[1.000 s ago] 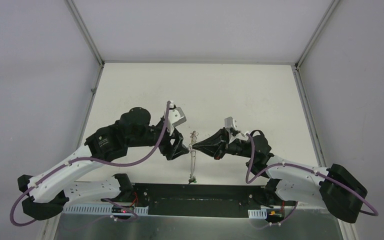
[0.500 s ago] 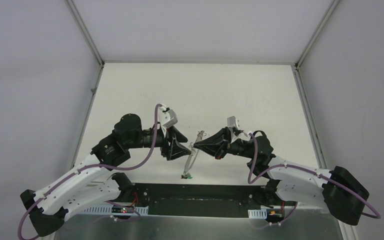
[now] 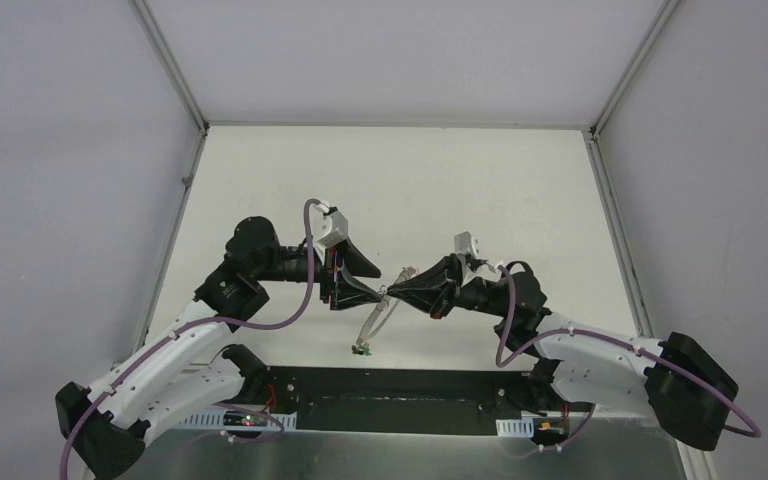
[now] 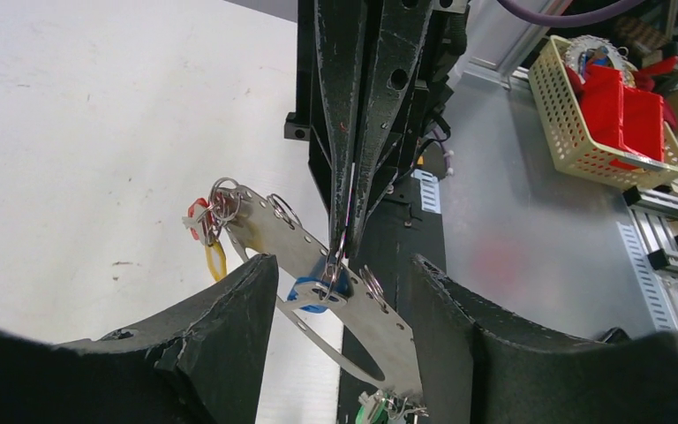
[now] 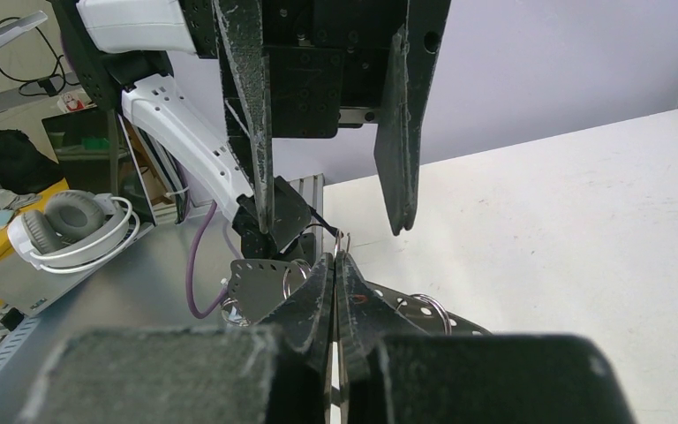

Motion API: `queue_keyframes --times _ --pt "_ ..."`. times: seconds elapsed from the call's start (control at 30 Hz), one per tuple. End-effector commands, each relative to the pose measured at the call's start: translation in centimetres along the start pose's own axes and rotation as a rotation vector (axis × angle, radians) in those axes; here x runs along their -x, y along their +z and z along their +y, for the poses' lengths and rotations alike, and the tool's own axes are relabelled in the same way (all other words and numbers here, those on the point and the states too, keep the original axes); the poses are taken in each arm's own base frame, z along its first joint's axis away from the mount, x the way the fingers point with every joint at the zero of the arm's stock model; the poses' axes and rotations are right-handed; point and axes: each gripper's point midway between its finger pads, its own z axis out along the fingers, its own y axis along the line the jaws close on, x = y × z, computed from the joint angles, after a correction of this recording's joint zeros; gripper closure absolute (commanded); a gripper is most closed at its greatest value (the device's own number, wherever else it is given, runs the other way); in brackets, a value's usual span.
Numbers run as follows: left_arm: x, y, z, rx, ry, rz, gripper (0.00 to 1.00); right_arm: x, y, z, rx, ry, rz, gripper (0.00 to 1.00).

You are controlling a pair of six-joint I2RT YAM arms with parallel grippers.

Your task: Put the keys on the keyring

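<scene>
Top camera is showing the keyring [image 3: 372, 322] hanging between your grippers

You are working above the white table [image 3: 460, 190]. Your right gripper [image 3: 393, 292] is pinching the keyring's rim and holding it up in the air, so the ring is hanging down toward the near edge. Your left gripper [image 3: 365, 292] is facing it with its jaws standing partly apart, one on each side of the ring. I cannot tell if they are touching it. In the left wrist view the ring's flat band is slanting across that gap. Small split rings [image 4: 222, 201] are sitting along it. A red tag [image 4: 197, 221] and a blue tag [image 4: 311, 296] are hanging from them. The left gripper is the free one, so I think it is grabbing next.
</scene>
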Motion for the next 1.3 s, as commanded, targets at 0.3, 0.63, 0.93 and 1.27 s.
queue_keyframes --times 0.3,0.63,0.93,1.27 --pt "0.3 0.2 -1.1 -0.155 0.078 -0.051 0.50 2.3 0.1 0.8 0.022 -0.031 -0.073 1.00" --pt "-0.5 0.1 -0.2 -0.139 0.052 -0.040 0.60 2.3 0.1 0.7 0.016 -0.031 -0.075 1.00" --pt "-1.2 0.3 0.1 -0.151 0.018 -0.050 0.64 2.1 0.1 0.6 0.013 -0.022 -0.071 1.00" --pt "-1.6 0.6 0.5 -0.149 -0.007 -0.057 0.95 1.9 0.0 0.6 0.007 -0.014 -0.068 1.00"
